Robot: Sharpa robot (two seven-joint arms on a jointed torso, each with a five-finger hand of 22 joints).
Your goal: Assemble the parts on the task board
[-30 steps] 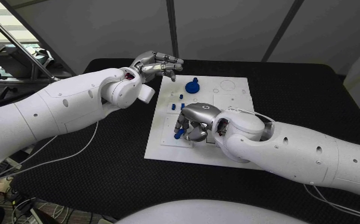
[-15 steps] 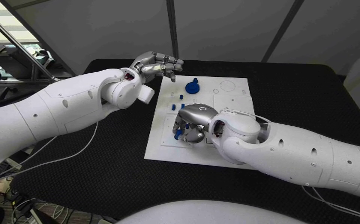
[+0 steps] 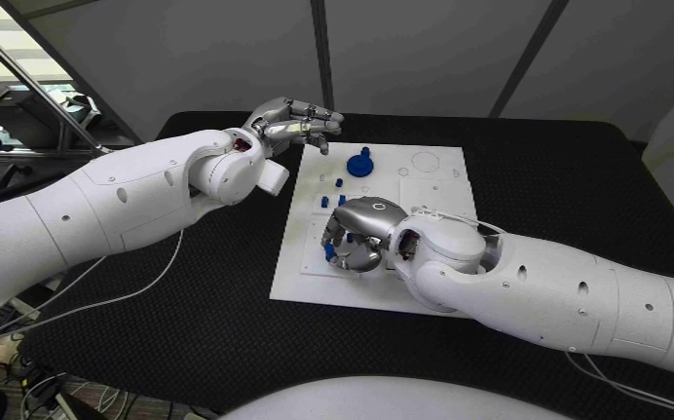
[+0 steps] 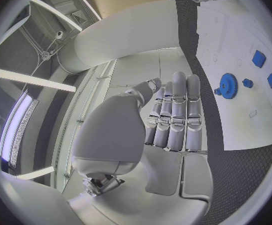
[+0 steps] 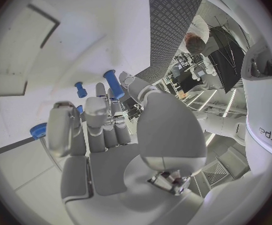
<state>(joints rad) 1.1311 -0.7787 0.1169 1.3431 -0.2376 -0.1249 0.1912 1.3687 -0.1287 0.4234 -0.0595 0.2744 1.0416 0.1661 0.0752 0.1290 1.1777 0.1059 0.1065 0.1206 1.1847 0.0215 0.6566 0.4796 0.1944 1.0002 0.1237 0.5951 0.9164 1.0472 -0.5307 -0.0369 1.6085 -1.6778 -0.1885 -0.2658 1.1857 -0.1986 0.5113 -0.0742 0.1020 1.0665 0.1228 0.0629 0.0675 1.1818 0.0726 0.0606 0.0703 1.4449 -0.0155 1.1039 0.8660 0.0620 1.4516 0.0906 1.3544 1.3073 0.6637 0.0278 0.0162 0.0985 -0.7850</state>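
Seating the blue peg [image 5: 113, 83] well means keeping it upright over its hole and pressing straight down (no sideways shove). The right hand [image 3: 359, 233] is opening around that peg at its fingertips [image 5: 124, 81], over the near-left part of the task board [image 3: 429, 184]. The left hand [image 3: 295, 122] hovers off the board's far-left corner, fingers curled in together, holding nothing. A blue gear [image 3: 361, 162] stands toward the far edge.
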